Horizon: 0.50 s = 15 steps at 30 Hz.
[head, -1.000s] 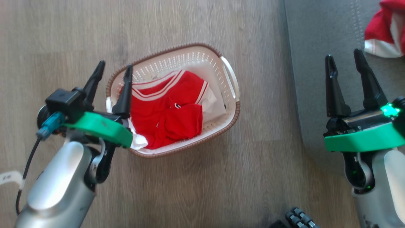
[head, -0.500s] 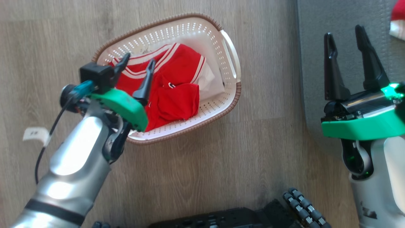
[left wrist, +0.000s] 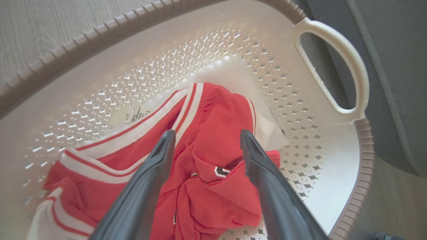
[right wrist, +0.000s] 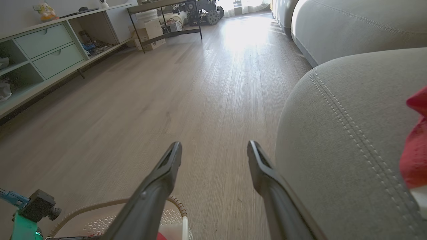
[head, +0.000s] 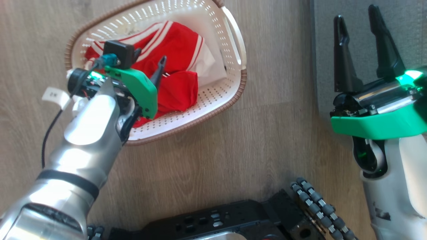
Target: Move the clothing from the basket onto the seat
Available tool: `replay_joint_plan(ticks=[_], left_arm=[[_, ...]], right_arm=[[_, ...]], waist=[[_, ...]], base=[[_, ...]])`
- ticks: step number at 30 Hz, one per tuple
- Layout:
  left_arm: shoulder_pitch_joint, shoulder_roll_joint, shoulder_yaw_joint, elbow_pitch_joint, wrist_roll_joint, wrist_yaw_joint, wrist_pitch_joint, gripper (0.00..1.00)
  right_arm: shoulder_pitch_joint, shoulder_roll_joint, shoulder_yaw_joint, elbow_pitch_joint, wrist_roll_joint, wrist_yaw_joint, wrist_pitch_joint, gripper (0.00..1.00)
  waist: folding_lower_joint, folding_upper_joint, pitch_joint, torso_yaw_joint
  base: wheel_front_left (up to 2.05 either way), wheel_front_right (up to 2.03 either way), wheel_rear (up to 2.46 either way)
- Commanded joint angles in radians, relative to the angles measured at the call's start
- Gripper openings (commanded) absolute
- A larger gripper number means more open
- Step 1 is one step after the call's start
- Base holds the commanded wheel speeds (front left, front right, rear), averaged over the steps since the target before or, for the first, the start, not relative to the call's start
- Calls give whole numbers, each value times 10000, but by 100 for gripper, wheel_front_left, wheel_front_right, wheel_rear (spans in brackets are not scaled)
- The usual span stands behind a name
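Note:
The clothing [head: 180,43], a crumpled red jersey with white stripes, lies in the cream perforated basket [head: 213,103] on the wood floor. My left gripper [head: 150,56] hangs open inside the basket just above the red fabric. In the left wrist view its fingers straddle a fold of the clothing [left wrist: 217,116], with the left gripper [left wrist: 207,133] gripping nothing and the basket wall [left wrist: 333,186] behind. My right gripper [head: 356,13] stands open and empty over the edge of the grey seat [head: 322,66]. The right gripper [right wrist: 214,144] points along the floor beside the seat [right wrist: 340,133], where more red clothing [right wrist: 415,143] lies.
The robot's black base [head: 217,220] sits at the bottom of the head view. The basket's handle [left wrist: 353,66] faces the seat. Across the open wood floor stand a low shelf unit [right wrist: 43,50] and a metal-legged table [right wrist: 166,20]; another grey cushion [right wrist: 350,26] lies beyond.
The head camera has tilted, so the whole picture has shifted. My left gripper has moved from the basket's left rim in over the clothing and lower. The right arm has moved a little lower.

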Motion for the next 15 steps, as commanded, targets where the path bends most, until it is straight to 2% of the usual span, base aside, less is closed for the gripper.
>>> replay_joint_plan(ticks=[1,9,15], left_arm=[[-118,97,178,138,31,-64,67,100],[-1166,-204,159,1981,-177,-232,577,100],[-1681,-199,-52,2870,-18,-218,743,100]], right_arm=[[161,96,199,-384,-108,71,-84,100],[-13,289,349,-651,-198,71,-136,100],[-95,422,514,-787,-257,71,-158,100]], waist=[[-1,0,302,-216],[-1,0,923,-586],[-1,0,1348,-883]], base=[[0,0,0],[0,0,0],[0,0,0]])
